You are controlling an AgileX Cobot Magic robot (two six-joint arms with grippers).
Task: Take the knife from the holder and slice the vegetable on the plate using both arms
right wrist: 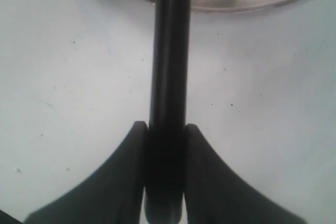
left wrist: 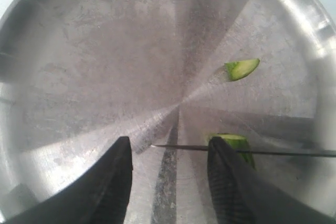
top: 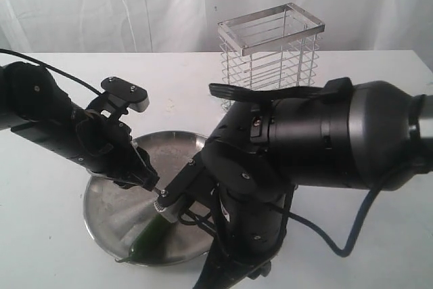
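The right gripper (right wrist: 164, 145) pinches the black-handled slim knife (right wrist: 169, 51), its thin blade lying crosswise over the slender green vegetable (left wrist: 233, 142) on the round steel plate (left wrist: 79, 51), beside one of the spread left gripper (left wrist: 168, 166) fingers.

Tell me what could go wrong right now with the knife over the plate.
1. The knife edge runs right beside a left gripper finger at the vegetable, so the blade might hit that finger.
2. The left gripper stands open beside the vegetable, not clamped, so the piece could roll or slide under the blade.
3. The right gripper holds only the slim black handle; cutting force might twist the knife in its grip.
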